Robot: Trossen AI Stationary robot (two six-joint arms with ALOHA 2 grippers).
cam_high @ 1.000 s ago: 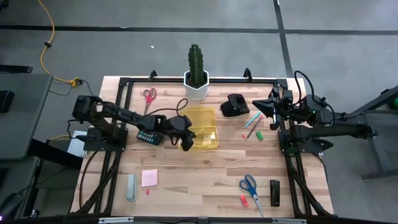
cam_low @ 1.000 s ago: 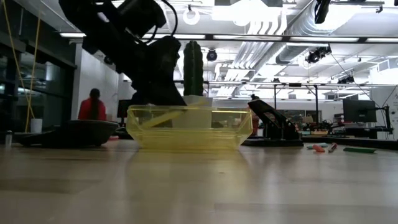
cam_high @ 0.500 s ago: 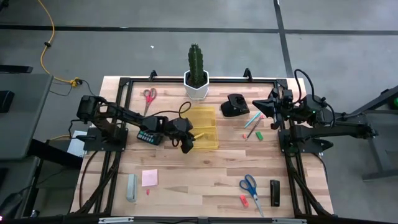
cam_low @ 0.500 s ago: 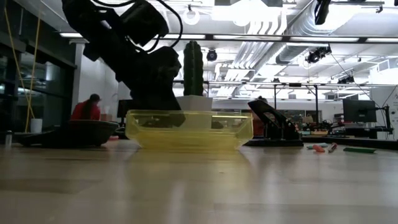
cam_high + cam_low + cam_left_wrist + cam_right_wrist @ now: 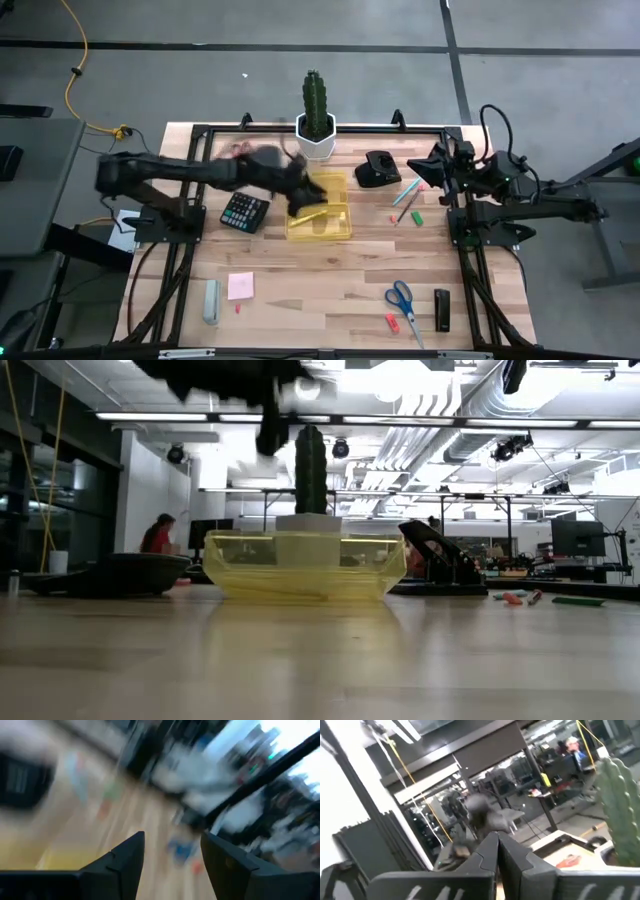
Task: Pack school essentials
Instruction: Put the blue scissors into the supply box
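Note:
My left gripper (image 5: 300, 188) hovers open over the far left part of the clear yellow box (image 5: 320, 208); its fingers (image 5: 172, 837) have nothing between them. In the low view it is a blur (image 5: 270, 430) high above the box (image 5: 305, 565). A thin yellow pencil (image 5: 313, 215) lies in the box. Red-handled scissors (image 5: 240, 152) lie at the far left, a pink sticky-note pad (image 5: 240, 286) at the near left, and blue-handled scissors (image 5: 400, 297) at the near right. Pens and a green piece (image 5: 417, 217) lie right of the box. My right gripper (image 5: 413, 168) waits shut at the right edge.
A cactus in a white pot (image 5: 315, 120) stands just beyond the box. A black calculator (image 5: 243, 212) lies left of the box and a black desk tool (image 5: 378, 168) right of the cactus. A grey piece (image 5: 211, 300), a black stapler (image 5: 442, 310) and a red piece (image 5: 392, 322) lie near the front edge.
My left gripper has let go of the yellow pencil, which now lies in the box. It has risen fast out of the box and swung toward the table's far edge. The box has stayed in place.

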